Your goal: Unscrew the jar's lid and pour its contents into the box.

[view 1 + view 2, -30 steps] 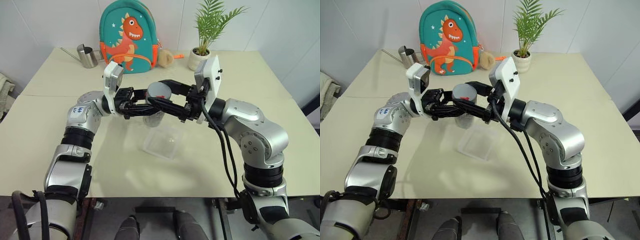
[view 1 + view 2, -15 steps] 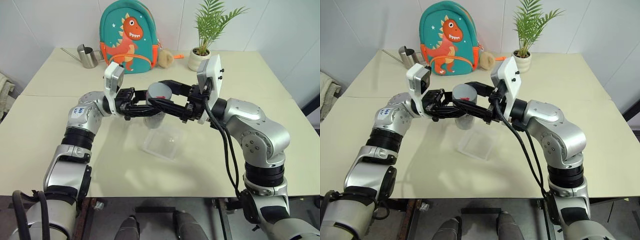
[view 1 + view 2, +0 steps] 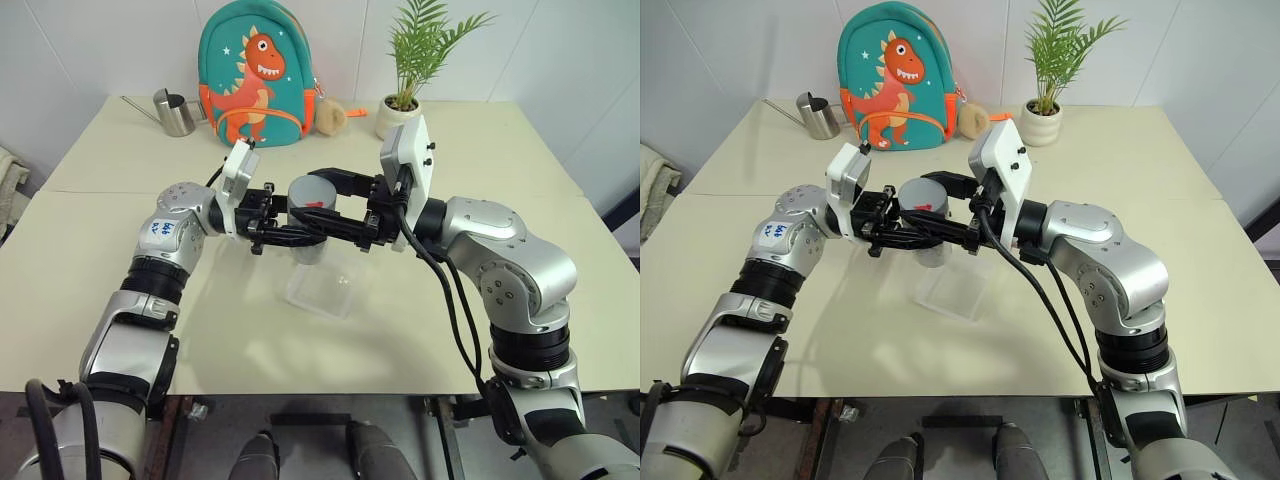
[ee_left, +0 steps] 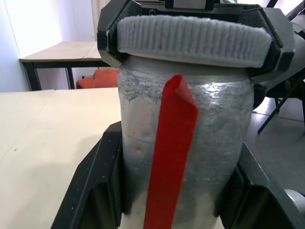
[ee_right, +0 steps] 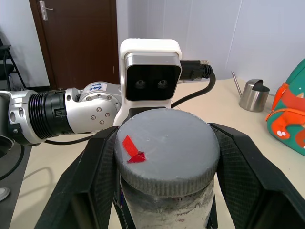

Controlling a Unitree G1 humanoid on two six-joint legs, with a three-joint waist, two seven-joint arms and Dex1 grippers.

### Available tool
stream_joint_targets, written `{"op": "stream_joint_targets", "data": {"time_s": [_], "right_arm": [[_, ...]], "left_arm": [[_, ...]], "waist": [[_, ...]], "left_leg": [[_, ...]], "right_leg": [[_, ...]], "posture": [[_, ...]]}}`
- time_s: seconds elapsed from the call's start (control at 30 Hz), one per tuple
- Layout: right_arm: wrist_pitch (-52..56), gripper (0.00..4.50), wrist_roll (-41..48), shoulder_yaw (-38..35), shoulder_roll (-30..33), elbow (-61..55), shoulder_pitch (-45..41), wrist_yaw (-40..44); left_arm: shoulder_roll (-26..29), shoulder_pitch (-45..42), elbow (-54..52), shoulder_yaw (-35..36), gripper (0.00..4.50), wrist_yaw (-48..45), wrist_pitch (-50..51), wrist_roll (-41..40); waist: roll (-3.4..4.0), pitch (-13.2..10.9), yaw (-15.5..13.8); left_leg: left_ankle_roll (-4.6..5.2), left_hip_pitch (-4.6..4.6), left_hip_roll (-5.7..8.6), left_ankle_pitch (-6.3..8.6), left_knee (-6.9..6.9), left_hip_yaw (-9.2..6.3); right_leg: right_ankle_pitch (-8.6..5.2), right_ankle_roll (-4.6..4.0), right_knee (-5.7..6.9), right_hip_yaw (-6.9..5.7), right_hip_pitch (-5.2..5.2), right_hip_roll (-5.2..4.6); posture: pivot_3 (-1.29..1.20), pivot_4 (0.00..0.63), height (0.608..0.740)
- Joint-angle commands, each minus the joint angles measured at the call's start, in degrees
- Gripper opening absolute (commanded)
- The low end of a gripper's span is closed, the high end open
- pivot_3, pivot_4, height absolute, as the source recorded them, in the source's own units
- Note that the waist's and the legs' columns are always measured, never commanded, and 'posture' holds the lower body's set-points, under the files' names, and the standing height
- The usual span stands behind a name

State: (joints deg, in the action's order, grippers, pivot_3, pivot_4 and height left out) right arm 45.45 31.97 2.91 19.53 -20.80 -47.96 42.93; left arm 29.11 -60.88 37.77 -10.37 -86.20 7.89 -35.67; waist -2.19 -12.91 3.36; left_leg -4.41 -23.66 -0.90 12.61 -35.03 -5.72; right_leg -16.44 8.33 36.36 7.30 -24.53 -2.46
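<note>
The jar [image 4: 183, 143], cloudy-walled with a red vertical stripe, is held upright in the air between both arms, just above the far edge of the box [image 3: 325, 288]. My left gripper [image 3: 292, 233] reaches in from the left and is shut on the jar's body, one finger [image 4: 97, 183] on each side. My right gripper [image 3: 328, 198] comes from the right and is shut on the lid [image 5: 164, 148], a grey ribbed cap with a small red mark. The contents are hidden behind the jar's cloudy wall.
At the back of the table stand a steel watering can [image 3: 176, 112], a teal dinosaur backpack [image 3: 258, 75], a small plush toy [image 3: 331, 116] and a potted plant [image 3: 400, 115]. Bare tabletop [image 3: 90, 250] lies left and right of the box.
My left gripper's fingers have closed onto the jar's body and its wrist has rolled a little. The right gripper has kept its hold on the lid.
</note>
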Motion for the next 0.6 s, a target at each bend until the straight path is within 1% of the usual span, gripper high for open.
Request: {"op": "stream_joint_targets", "data": {"time_s": [0.03,0.4,0.47,0.57,0.6], "right_arm": [[-2.4,2.56,5.1,4.0,-1.8,-7.8,-2.1,4.7],[-2.0,2.56,5.0,4.1,-0.2,-8.4,-1.3,5.0],[-2.0,3.31,5.1,4.1,0.0,-8.5,-1.1,4.9],[-2.2,4.30,5.0,4.2,-0.1,-8.6,-1.1,4.5],[-2.2,4.49,4.9,4.1,-0.2,-8.5,-1.2,4.2]], "left_arm": [[-0.7,-0.5,2.8,-0.2,2.00,-6.3,0.8,2.6],[-0.6,-1.8,3.5,0.4,2.00,-6.3,0.0,2.4],[-0.5,-1.7,3.0,0.5,2.00,-6.3,0.0,2.2],[-0.7,-1.6,2.5,0.8,2.00,-6.3,0.6,1.8],[-0.7,-1.5,2.1,0.9,2.00,-6.3,0.9,1.5]], "waist": [[0.00,0.0,0.0],[0.00,0.0,0.0],[0.00,0.0,0.0],[0.00,0.0,0.0],[0.00,0.0,0.0]], "left_leg": [[0.00,0.00,0.00,0.00,0.00,0.00],[0.00,0.00,0.00,0.00,-0.01,0.00],[0.00,0.00,0.00,0.00,-0.01,0.00],[0.00,0.01,0.00,0.00,-0.01,0.00],[0.00,0.00,0.00,0.00,-0.01,0.00]], "right_leg": [[0.00,0.00,0.00,0.00,0.00,0.00],[0.00,0.00,0.02,0.00,0.00,0.00],[0.00,0.00,0.02,0.00,0.00,0.00],[0.00,0.00,0.03,0.00,0.00,0.00],[0.00,0.00,0.03,0.00,0.00,0.00]], "posture": [[0.00,0.150,0.740],[0.00,0.150,0.740],[0.00,0.150,0.740],[0.00,0.150,0.740],[0.00,0.150,0.740]]}}
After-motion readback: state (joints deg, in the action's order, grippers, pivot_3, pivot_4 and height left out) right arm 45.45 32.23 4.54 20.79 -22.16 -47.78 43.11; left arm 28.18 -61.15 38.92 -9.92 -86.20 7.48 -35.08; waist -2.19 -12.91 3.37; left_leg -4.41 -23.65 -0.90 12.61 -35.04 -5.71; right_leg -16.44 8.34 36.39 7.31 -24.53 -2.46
